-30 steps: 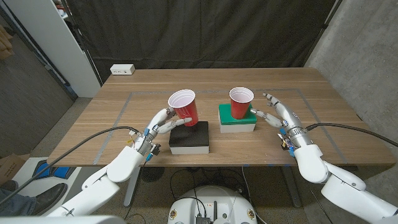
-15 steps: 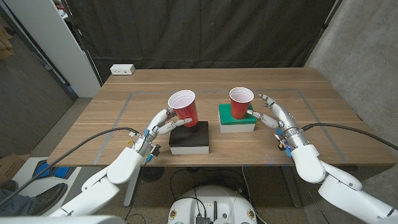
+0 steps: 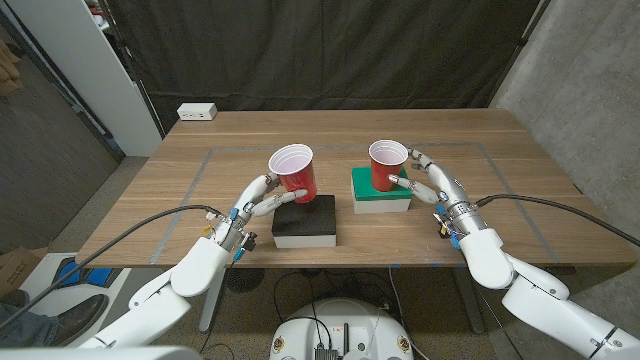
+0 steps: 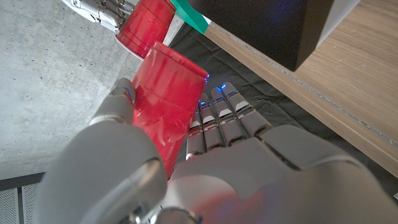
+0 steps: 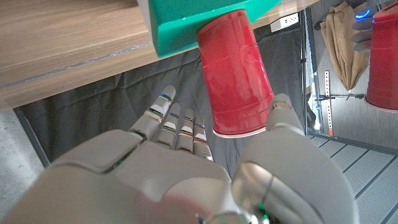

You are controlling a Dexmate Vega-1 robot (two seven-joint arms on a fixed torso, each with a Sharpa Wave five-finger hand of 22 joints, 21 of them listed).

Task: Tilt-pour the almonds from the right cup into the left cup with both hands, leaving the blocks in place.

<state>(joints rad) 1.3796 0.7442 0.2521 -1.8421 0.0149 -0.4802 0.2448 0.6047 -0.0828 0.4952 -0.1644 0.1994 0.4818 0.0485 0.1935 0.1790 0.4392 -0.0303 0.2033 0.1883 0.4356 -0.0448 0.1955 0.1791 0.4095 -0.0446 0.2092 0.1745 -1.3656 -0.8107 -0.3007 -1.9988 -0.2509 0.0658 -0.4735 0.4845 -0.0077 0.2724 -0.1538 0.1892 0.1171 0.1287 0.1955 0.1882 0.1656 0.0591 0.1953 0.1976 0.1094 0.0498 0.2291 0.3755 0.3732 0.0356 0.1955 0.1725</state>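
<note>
My left hand (image 3: 254, 202) grips the left red cup (image 3: 297, 174), its thumb and fingers on opposite sides (image 4: 163, 106). The cup leans a little over the black block (image 3: 306, 222); I cannot tell whether its base touches the block. The right red cup (image 3: 386, 165) stands upright on the green block (image 3: 381, 192). My right hand (image 3: 432, 180) is beside it with its fingers spread around the cup. In the right wrist view the cup (image 5: 239, 74) sits between thumb and fingers with a gap on the finger side. I cannot make out any almonds.
A white box (image 3: 197, 112) lies at the table's back left. Tape lines (image 3: 200, 170) frame the work area. A grey cabinet (image 3: 70, 70) stands left of the table, and a person's shoe (image 3: 62, 318) is on the floor at the lower left.
My right hand has moved left from beside the green block until its fingers reach around the right cup. The left hand and its cup have stayed put.
</note>
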